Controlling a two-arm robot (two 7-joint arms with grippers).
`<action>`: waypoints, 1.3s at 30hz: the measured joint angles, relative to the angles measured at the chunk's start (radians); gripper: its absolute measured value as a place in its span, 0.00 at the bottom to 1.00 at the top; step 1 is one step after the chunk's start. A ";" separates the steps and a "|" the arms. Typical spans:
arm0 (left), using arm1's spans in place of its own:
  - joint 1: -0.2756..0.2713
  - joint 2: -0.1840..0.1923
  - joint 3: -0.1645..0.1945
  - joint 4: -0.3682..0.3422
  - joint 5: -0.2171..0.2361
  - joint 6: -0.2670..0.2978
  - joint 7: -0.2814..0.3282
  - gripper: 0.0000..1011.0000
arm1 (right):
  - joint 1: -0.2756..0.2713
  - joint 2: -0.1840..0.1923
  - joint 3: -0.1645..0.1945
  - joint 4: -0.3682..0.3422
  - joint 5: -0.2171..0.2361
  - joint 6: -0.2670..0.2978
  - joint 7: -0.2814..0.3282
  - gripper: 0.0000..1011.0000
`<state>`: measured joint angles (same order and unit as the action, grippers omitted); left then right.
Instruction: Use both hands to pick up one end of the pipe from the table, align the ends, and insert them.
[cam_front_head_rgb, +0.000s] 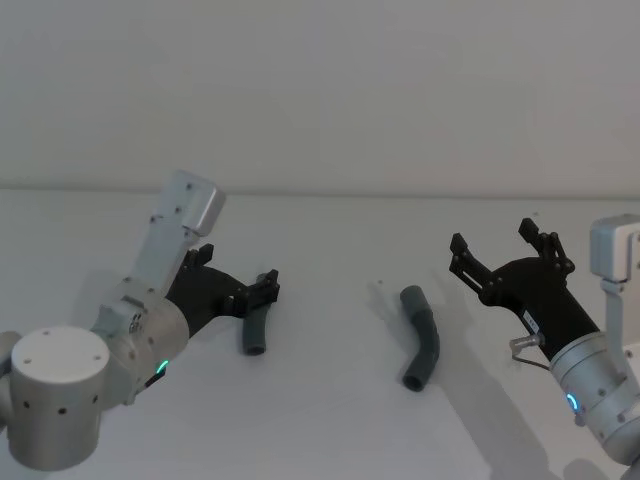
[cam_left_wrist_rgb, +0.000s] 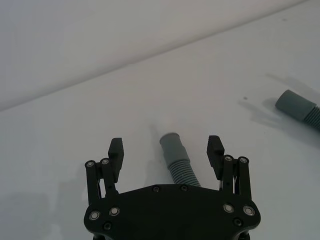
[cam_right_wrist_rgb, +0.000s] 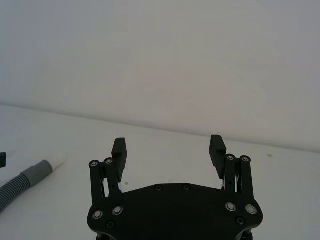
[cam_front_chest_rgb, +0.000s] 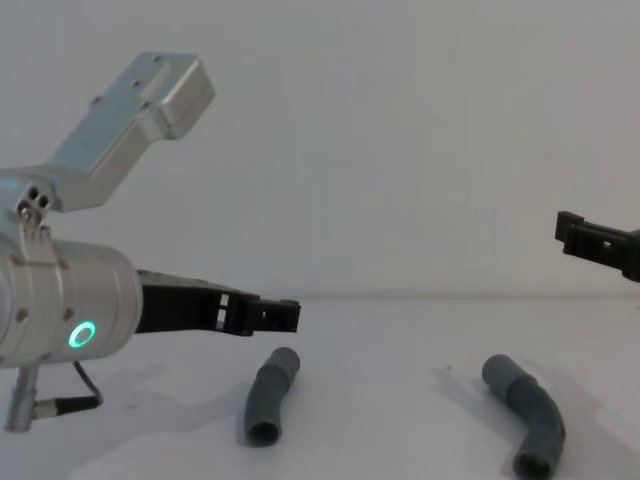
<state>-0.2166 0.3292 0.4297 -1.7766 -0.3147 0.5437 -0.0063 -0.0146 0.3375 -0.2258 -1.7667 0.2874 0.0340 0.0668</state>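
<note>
Lying flat on the tabletop (cam_front_head_rgb: 330, 420), well apart: left hose piece (cam_front_head_rgb: 257, 325) and right hose piece (cam_front_head_rgb: 422, 338), neither lifted. My left pincer (cam_front_head_rgb: 262, 290) hangs just above the left piece's far cuff, spread wide and empty; the wrist view shows the cuff between its fingers. Right pincer (cam_front_head_rgb: 495, 240) is spread wide, empty, raised, off beside its piece. I judge this the reach-in. Next: drop the left around the cuff and close; bring the right across and down.
</note>
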 joint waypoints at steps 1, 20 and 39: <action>-0.003 -0.001 0.001 0.001 0.000 0.007 -0.001 0.99 | 0.000 0.000 0.000 0.000 0.000 0.000 0.000 0.99; -0.050 -0.047 0.023 0.056 -0.001 0.121 -0.012 0.99 | 0.000 0.000 0.000 0.000 0.000 0.000 0.000 0.99; -0.067 -0.080 0.038 0.114 0.018 0.135 -0.016 0.99 | 0.000 0.000 0.000 0.000 0.000 0.000 0.000 0.99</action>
<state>-0.2840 0.2494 0.4675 -1.6628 -0.2971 0.6786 -0.0226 -0.0146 0.3375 -0.2258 -1.7668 0.2874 0.0340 0.0668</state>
